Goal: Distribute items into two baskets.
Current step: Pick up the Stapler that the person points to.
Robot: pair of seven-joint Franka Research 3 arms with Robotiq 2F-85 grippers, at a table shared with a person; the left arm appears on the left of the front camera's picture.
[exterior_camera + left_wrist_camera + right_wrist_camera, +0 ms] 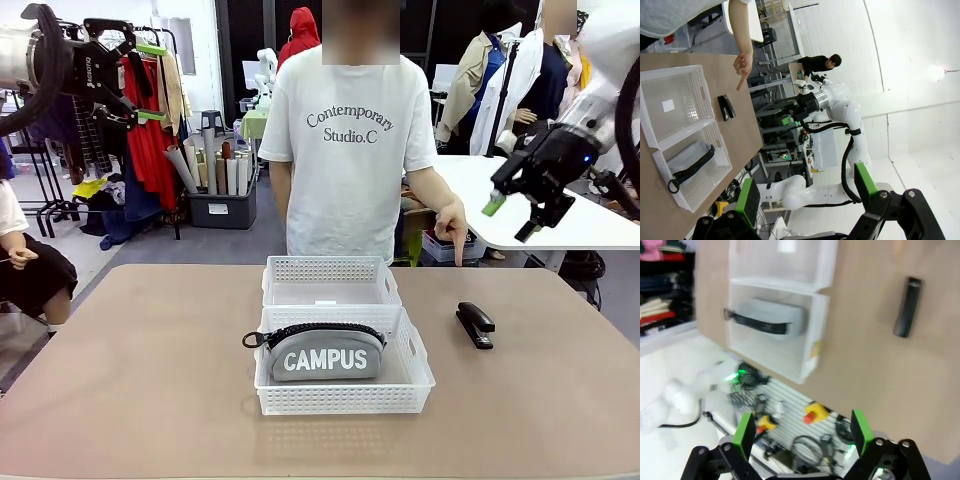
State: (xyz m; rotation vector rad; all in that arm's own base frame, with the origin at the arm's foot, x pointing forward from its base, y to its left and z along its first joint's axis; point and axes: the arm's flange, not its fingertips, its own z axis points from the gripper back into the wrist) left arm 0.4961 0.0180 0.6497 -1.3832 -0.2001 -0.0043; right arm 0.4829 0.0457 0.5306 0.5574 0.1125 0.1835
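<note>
Two white lattice baskets sit end to end mid-table. The grey "CAMPUS" pouch (326,354) lies in the near basket (345,399); the far basket (329,270) holds nothing. The black stapler (475,324) rests on the table to the right of the baskets, and a person's hand (453,228) points down toward it. My left gripper (150,82) hangs open high at the upper left. My right gripper (510,218) is open, raised above the table's right side. The left wrist view shows the pouch (690,160), stapler (726,107) and open fingers (805,197). In the blurred right wrist view are pouch (771,320), stapler (906,306) and open gripper (802,432).
The person in a white T-shirt (350,140) stands at the far side. A white table (560,200) stands behind on the right, clothes racks (140,120) and a bin of rolls (220,205) on the left. Bare brown tabletop (130,370) lies around the baskets.
</note>
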